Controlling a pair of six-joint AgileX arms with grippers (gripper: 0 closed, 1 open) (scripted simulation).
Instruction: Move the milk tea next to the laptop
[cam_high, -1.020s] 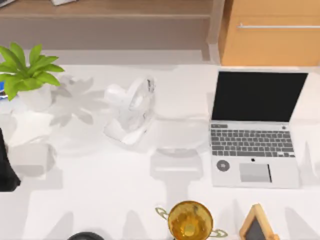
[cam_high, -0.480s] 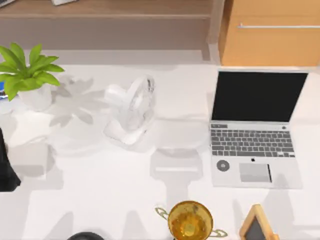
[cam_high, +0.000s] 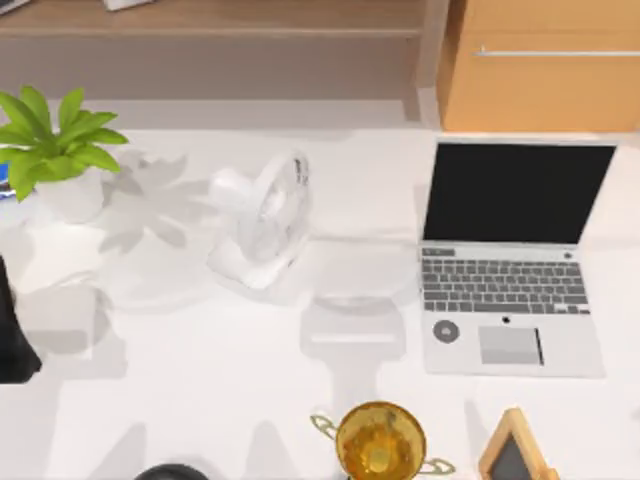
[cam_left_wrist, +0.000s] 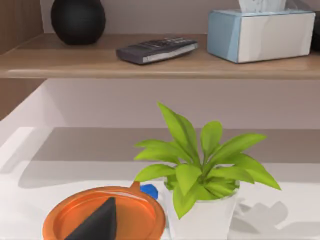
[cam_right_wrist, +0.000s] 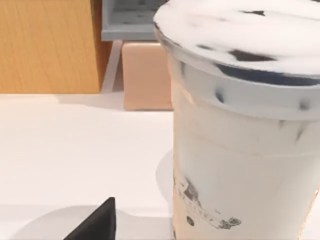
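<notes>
Right wrist view: milk tea (cam_right_wrist: 240, 150) beside tool fingertip (cam_right_wrist: 95, 222).

The laptop (cam_high: 512, 262) sits open on the table's (cam_high: 200, 380) right side, the fan (cam_high: 262, 222) left of it toward the middle, the potted plant (cam_high: 57, 150) at far left (back corner). A trophy (cam_high: 380, 440) stands at the near edge, a small board (cam_high: 514, 452) just right of it.
</notes>
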